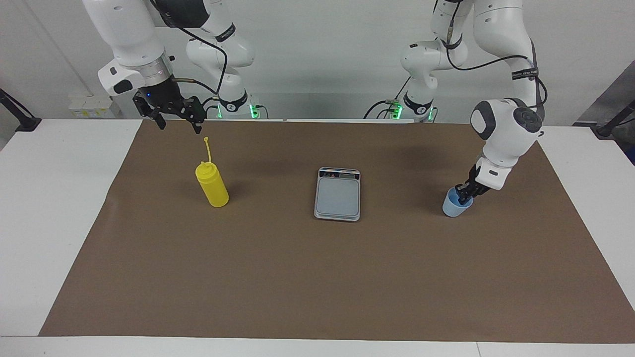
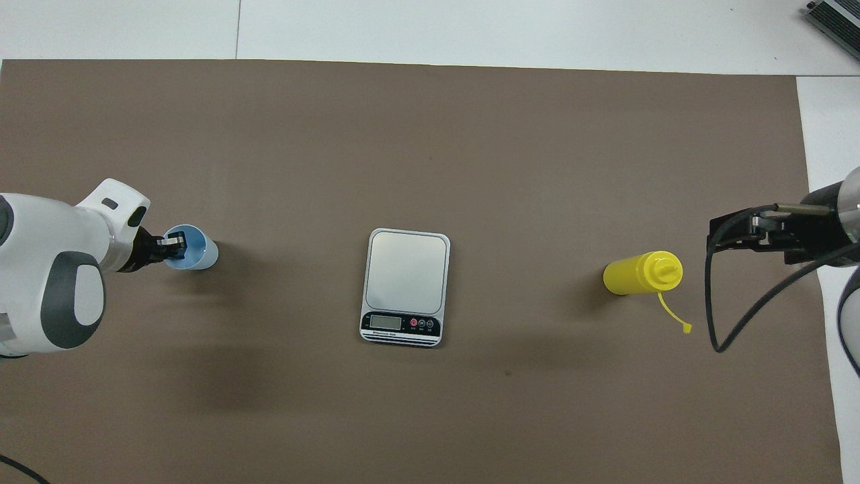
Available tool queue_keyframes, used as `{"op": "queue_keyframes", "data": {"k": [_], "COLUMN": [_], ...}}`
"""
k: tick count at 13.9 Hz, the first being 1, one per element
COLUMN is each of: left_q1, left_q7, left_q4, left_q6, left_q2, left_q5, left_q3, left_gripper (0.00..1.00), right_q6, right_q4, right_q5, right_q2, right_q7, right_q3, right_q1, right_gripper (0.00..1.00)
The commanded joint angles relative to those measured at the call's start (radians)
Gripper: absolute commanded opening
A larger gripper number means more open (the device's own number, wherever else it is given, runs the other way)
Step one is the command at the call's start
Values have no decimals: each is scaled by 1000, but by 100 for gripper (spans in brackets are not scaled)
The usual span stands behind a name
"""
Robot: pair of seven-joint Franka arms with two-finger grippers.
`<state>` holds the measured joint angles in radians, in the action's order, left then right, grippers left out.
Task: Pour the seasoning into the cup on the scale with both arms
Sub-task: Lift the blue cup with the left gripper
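Note:
The light-blue cup stands on the brown mat toward the left arm's end of the table. My left gripper is shut on the cup's rim, one finger inside the cup and one outside. The silver scale lies flat in the middle of the mat with nothing on it, its display strip on the edge nearest the robots. The yellow seasoning bottle stands upright toward the right arm's end, cap strap sticking up. My right gripper hangs open in the air above the mat beside the bottle, touching nothing.
The brown mat covers most of the white table. A black cable loops down from the right arm's wrist. Cup, scale and bottle stand in one row with wide gaps between them.

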<state>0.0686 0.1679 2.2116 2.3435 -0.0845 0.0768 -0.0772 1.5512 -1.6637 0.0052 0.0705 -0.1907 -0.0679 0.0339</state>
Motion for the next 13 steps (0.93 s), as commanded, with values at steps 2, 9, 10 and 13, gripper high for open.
{"op": "queue_keyframes", "data": {"k": [2, 9, 10, 13], "left_q1": [-4, -128, -166, -306], "left_q7": [-4, 31, 73, 226], "left_q4": [-223, -522, -535, -523], "left_q6": [-226, -545, -553, -503], "left_q2": [-43, -41, -43, -44], "left_q5": [9, -3, -11, -40], "left_q3": [7, -1, -1, -3], "left_gripper": [0, 0, 0, 0], "right_q6": [9, 7, 7, 7], "right_q4": [-13, -13, -11, -13], "right_q5": [25, 27, 25, 27], "right_q2": [11, 11, 11, 11], "right_q7": [25, 25, 25, 25], "right_q3": [-4, -4, -4, -4], "right_q1": [17, 17, 17, 17], "right_gripper": [100, 100, 100, 100]}}
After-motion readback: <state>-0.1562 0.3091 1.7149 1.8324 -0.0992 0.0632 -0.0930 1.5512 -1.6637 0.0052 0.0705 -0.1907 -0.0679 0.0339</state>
